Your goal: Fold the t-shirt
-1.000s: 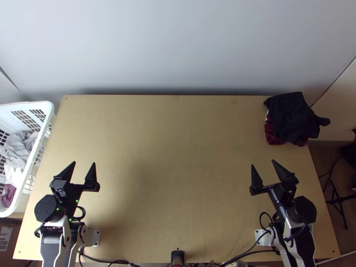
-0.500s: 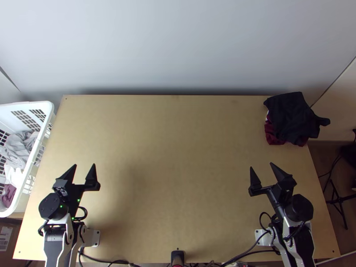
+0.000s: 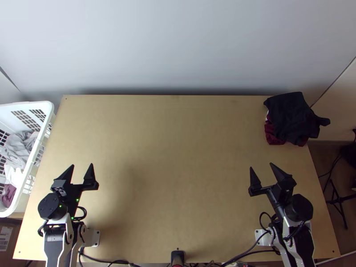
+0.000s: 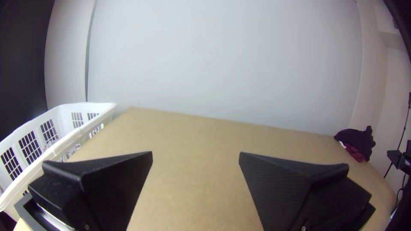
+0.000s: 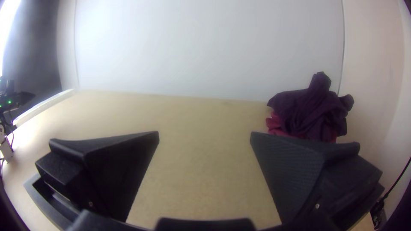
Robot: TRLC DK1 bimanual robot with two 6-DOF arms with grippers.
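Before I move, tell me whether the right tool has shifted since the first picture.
Hardly: the right tool has stayed in nearly the same place, toward the near edge of the table.

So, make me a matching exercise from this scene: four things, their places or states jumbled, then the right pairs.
1. White plastic laundry basket
2. Black cloth
3. Light grey cloth
4. Left arm's flat black fingers

A. Bunched on top of maroon cloth
B. Open, with nothing between them
C. At the left edge of the light wooden table
D. Inside the basket

Pairs: 1-C, 2-A, 3-D, 4-B
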